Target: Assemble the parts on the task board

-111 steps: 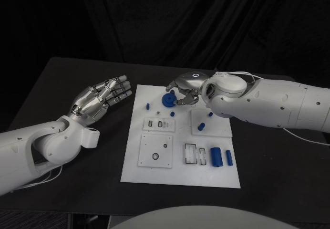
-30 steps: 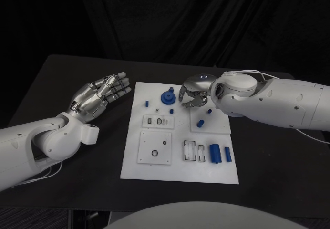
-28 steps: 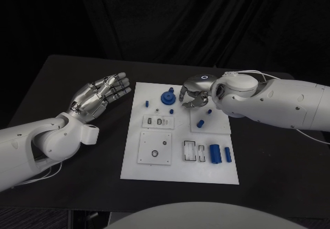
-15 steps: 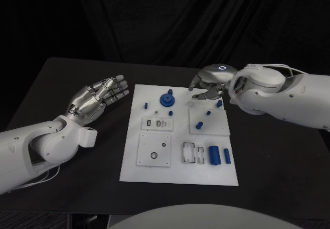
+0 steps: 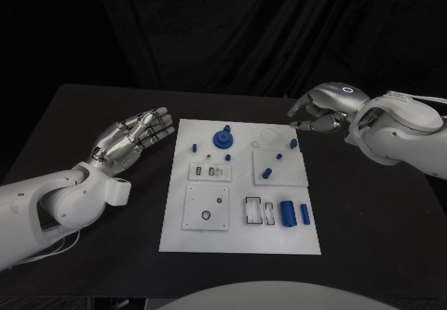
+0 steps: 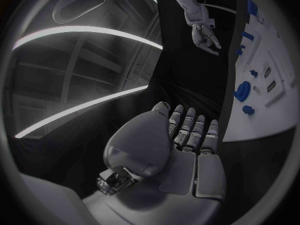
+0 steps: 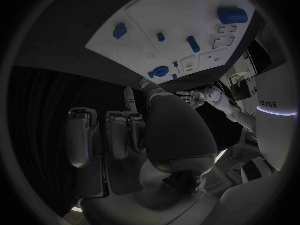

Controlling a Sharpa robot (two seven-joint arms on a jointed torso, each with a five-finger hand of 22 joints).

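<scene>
- Hovering off the far right corner of the white rectangular task board (image 5: pixel 240 187), my right hand (image 5: pixel 320 111) has its fingers curled in, holding nothing I can see.
- My left hand (image 5: pixel 130 137) hovers open beside the board's left edge.
- Small blue parts (image 5: pixel 223 138) sit on the board, mid-desk (image 5: pixel 75 116).

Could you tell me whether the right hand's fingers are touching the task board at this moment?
Apart. In the head view the right hand sits past the task board's far right corner, with its thumb tip overlapping the corner in view but well above it.
</scene>
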